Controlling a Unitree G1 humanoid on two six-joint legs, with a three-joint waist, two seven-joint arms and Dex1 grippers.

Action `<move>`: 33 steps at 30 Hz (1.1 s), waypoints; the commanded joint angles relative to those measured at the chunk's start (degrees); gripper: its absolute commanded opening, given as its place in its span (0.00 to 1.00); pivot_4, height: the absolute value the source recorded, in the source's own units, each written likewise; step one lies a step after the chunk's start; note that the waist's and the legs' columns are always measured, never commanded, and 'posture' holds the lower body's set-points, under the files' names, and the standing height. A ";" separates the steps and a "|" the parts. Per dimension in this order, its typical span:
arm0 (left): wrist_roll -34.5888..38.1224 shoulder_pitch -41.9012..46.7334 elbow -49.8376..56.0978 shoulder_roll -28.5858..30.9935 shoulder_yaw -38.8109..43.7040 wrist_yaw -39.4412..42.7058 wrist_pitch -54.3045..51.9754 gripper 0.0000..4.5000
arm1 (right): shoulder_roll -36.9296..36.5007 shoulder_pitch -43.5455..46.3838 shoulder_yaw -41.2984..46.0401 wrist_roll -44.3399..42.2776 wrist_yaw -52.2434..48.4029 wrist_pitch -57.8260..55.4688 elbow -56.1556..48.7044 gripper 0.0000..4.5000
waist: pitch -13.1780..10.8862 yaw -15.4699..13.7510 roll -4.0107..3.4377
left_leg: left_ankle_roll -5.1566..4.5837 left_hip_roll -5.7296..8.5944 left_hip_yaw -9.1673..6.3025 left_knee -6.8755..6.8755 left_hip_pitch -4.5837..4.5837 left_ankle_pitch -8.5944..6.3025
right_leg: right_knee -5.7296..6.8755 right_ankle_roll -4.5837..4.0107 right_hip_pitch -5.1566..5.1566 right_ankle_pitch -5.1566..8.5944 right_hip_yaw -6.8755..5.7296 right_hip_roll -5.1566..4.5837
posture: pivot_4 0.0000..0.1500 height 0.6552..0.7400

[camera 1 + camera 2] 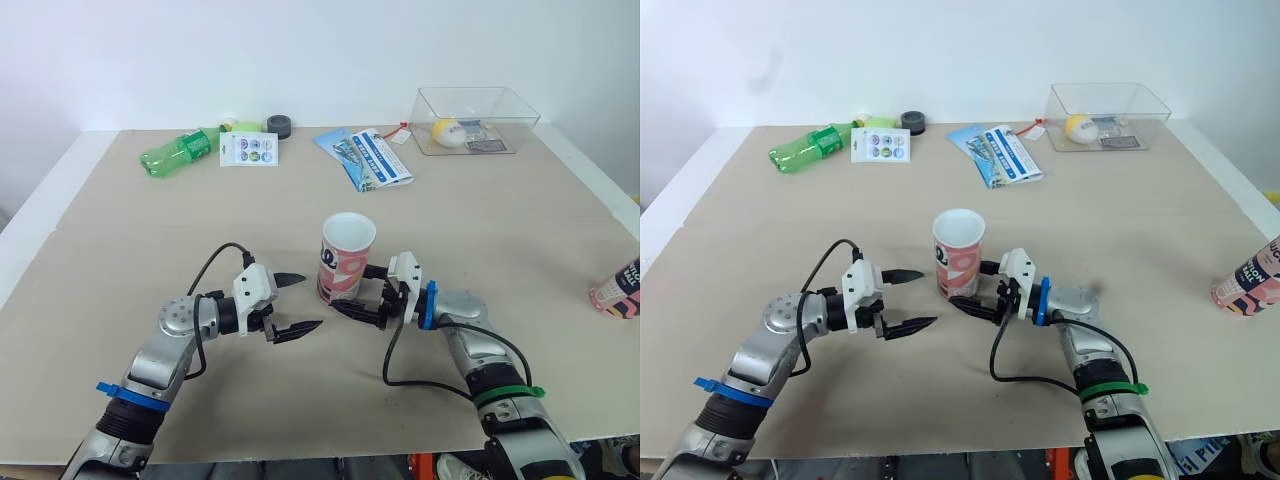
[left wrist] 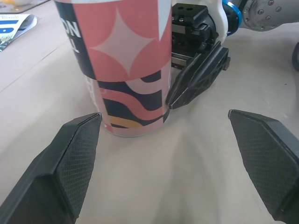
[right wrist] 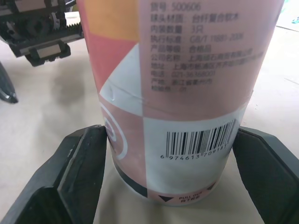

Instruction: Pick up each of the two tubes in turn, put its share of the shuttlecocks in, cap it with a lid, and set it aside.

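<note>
Right end effector (image 1: pixel 352 292) is squeezing the pink tube (image 1: pixel 346 255) low down, near its bottom. One black finger is pressing on each side, and both are touching it. The tube is standing up straight in the middle of the surface (image 1: pixel 480 220), with its open mouth pointing up. Left end effector (image 1: pixel 310 302) is hovering just to the left of the tube. Its fingers are spread wide, holding nothing and touching nothing.

I am thinking a few things could go wrong. The grip is sitting very low, so the tall top part could lean over and tip when the tube is going up. The tube is open and nothing is holding up its walls, so too hard a squeeze could dent them. Too soft a squeeze could let it slip. The left end effector is sitting very close, so a small push from it could knock the tube sideways.

A second tube (image 1: pixel 618 288) is sitting at the right edge of the surface, well apart from both arms. It is looking like a long reach.
</note>
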State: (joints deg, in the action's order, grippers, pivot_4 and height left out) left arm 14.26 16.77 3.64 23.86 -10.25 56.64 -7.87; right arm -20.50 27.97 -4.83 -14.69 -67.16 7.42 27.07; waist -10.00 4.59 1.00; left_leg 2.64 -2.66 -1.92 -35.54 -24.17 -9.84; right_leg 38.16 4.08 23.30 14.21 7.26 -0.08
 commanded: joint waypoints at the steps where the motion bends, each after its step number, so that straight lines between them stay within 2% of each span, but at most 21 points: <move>1: 0.83 -0.11 2.53 0.43 0.46 -0.35 0.03 1.00 | 0.93 1.07 -1.39 0.64 -1.37 1.16 1.17 0.98 | 0.00 0.00 0.00 | 0.00 0.00 0.00 0.00 0.00 0.00 | 0.00 0.00 0.00 0.00 0.00 0.00 | 1.00 1.00; 14: 0.94 -1.09 3.51 1.36 0.71 -0.34 -0.28 1.00 | 2.65 5.46 -3.66 4.21 -2.49 5.50 8.86 0.98 | 0.05 0.53 0.09 | -0.04 -0.06 0.02 0.00 0.16 0.05 | 0.00 -0.26 -0.08 -0.03 0.02 0.06 | 1.00 1.00; 33: 0.11 0.88 -0.07 0.13 -0.19 -0.17 0.69 1.00 | 4.09 6.55 -4.11 4.21 -3.25 5.26 8.93 0.98 | 0.05 0.78 0.11 | -0.07 -0.07 0.06 0.00 0.28 0.08 | 0.00 -0.33 -0.16 -0.04 0.06 0.07 | 1.00 1.00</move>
State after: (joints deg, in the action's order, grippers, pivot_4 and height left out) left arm 14.09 16.68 2.82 24.09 -10.29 56.53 -7.90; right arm -17.46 34.06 -7.93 -10.86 -69.95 13.11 35.88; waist -9.95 5.37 1.11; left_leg 2.56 -2.72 -1.85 -35.53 -23.89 -9.76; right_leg 38.16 3.75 23.14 14.16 7.32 -0.01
